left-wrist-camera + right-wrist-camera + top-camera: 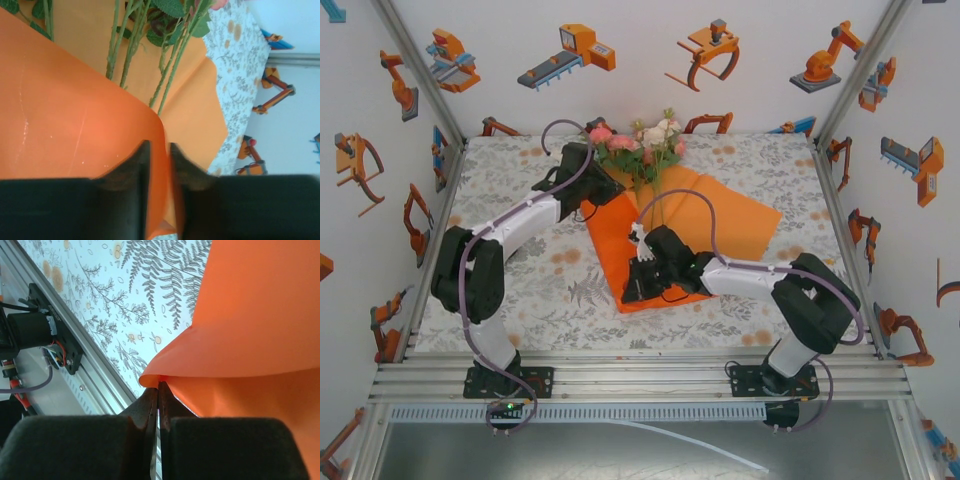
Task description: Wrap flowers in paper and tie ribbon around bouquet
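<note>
The orange paper [730, 220] lies spread on the table with the flowers [645, 140] on its far part, blooms toward the back wall. At the sheet's left edge, my left gripper [605, 190] stands open. A raised fold of paper [75, 125] passes through the gap at my left gripper [159, 147], near the green stems [170, 75]. My right gripper [632, 288] is at the sheet's near-left corner. Seen from the wrist, my right gripper [159, 386] is shut on a lifted curl of paper [250, 315]. The ribbon is out of view.
A floral tablecloth [520, 290] covers the table inside white sticker-covered walls. An aluminium rail [95, 385] runs along the near edge, with the left arm's base [35, 330] bolted to it. Bare cloth lies left and right of the sheet.
</note>
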Motion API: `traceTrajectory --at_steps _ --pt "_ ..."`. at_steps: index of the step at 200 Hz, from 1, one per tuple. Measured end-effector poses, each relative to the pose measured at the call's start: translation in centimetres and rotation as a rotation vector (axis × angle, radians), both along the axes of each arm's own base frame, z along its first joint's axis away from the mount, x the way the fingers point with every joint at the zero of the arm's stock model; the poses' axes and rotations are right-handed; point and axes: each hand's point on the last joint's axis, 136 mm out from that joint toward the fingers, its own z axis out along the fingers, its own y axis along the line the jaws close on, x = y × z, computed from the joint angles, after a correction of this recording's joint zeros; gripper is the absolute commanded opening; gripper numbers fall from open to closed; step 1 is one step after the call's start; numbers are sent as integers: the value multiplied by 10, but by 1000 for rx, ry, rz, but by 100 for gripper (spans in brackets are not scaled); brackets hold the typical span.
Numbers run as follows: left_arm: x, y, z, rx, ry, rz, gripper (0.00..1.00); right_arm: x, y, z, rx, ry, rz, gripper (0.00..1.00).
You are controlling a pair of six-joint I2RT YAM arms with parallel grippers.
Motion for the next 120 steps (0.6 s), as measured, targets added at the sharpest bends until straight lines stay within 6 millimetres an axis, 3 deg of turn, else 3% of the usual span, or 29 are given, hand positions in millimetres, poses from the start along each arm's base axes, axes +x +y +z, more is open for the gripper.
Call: traceTrajectory --at_steps 14,31,42,58,69,88,120 --pt "0 5 9 29 -33 -13 60 0 -13 -12 -23 20 -35 13" --pt "-3 19 31 96 -101 -9 61 -3 -28 -28 -60 55 -68 23" --pt "-10 33 49 147 -154 7 53 -6 -34 -36 -77 73 -79 35" --pt "-24 54 67 207 -209 37 38 -9 -37 -41 -86 94 -89 40" --pt "-32 62 68 244 -219 37 30 -9 -36 -41 -80 95 -89 42" --pt "-34 60 43 278 -175 7 23 -8 -36 -38 -75 88 -94 44" --pt "-33 30 -53 321 20 -130 19 -3 -48 -7 -63 0 -136 48"
